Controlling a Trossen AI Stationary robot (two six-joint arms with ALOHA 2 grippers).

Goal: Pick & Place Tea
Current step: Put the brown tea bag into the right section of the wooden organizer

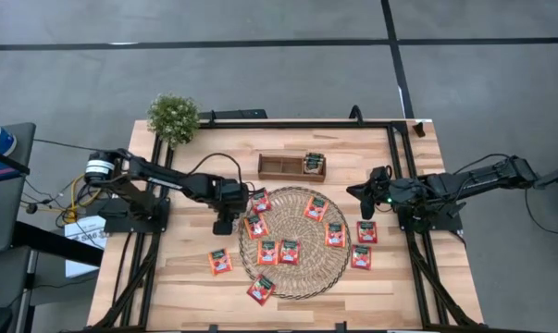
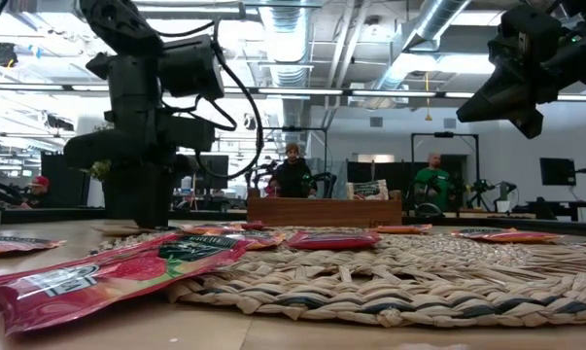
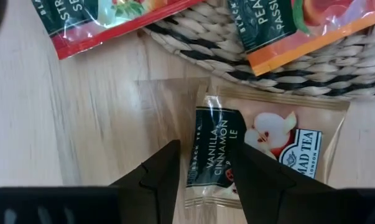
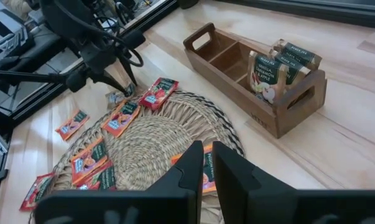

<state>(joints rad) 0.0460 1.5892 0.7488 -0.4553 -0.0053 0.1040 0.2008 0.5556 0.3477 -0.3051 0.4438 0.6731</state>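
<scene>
Left end effector [image 3: 206, 177], part open, straddles a beige tea sachet [image 3: 262, 146] on the table just left of the mat [image 1: 297, 268]; close squarely before lifting; right end effector [image 4: 204, 163] shut, empty.

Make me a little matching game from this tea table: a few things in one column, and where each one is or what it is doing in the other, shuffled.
Things:
1. left gripper
2. right gripper
3. wooden tray
4. potted plant

Places or states:
a. holds sachets in its end compartment
b. stands at the table's far left corner
c. down over a pale sachet beside the woven mat
d. raised, right of the mat, carrying nothing

Pairs: 1-c, 2-d, 3-a, 4-b
</scene>
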